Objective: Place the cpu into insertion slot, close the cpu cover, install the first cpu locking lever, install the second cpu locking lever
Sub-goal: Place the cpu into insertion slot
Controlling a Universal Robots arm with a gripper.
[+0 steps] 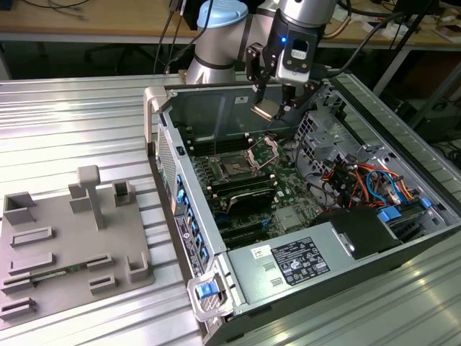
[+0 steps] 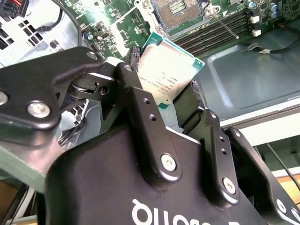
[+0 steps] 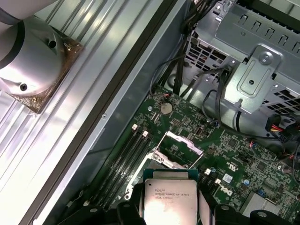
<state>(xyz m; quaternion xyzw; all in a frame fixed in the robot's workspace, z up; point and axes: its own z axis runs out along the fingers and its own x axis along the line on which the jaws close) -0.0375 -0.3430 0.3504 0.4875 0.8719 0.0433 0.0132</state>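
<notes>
My gripper [image 1: 268, 108] is shut on the cpu [image 1: 264, 110], a small square chip with a silver-grey top. It hangs in the air above the back of the open computer case. In both wrist views the black fingers [image 2: 135, 91] clamp two opposite edges of the cpu [image 2: 165, 75] [image 3: 169, 202]. Below it and towards the exterior view's left, the insertion slot [image 1: 236, 167] lies uncovered on the green motherboard [image 1: 288, 209]. The cpu cover [image 3: 182, 149] stands tilted up at the slot's right side in the exterior view, with a thin lever [image 2: 224, 26] sticking out beside the slot [image 2: 176, 9].
Long black memory slots [image 1: 241, 191] flank the socket. A grey power supply box [image 1: 288, 263] sits at the case's front. A metal drive cage [image 1: 328, 130] and coloured cables [image 1: 360, 180] crowd the exterior view's right. A grey fixture plate [image 1: 65, 245] lies outside the case.
</notes>
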